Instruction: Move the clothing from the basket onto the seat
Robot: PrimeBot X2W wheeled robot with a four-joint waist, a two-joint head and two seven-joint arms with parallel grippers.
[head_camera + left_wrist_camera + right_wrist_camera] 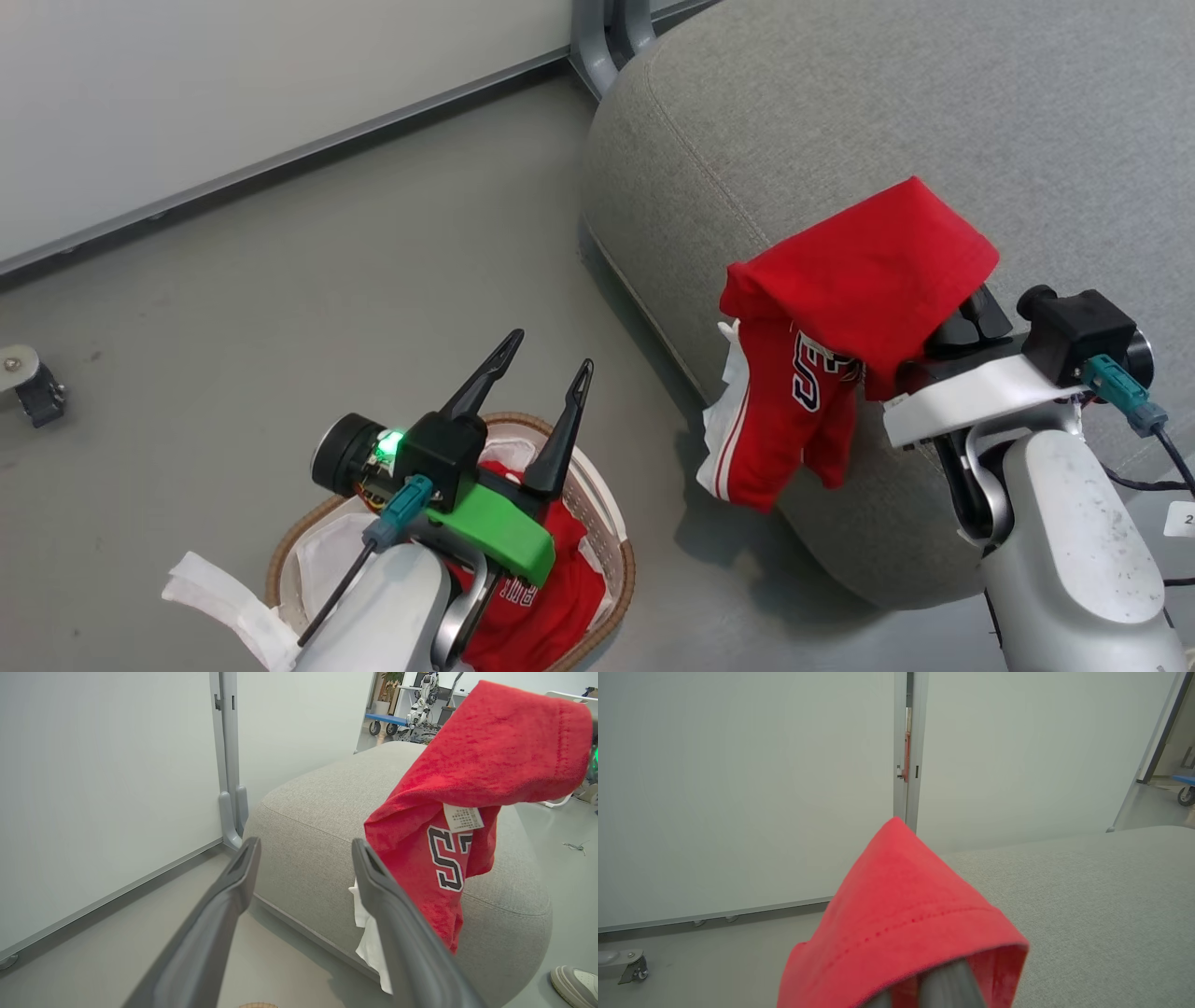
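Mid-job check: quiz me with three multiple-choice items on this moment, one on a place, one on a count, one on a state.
1. Where is the lifted garment?
A) flat on the floor
B) draped over the right gripper, at the seat's edge
C) hung on the wall

2. How many red garments show in the head view?
A) one
B) two
C) three

3. The left gripper is:
A) open, holding nothing
B) shut on red cloth
C) shut on the white liner

Answers:
1 B: it hangs from the right gripper beside the seat.
2 B: one is lifted, and another garment lies in the basket.
3 A: its jaws stand apart above the basket, with nothing between them.
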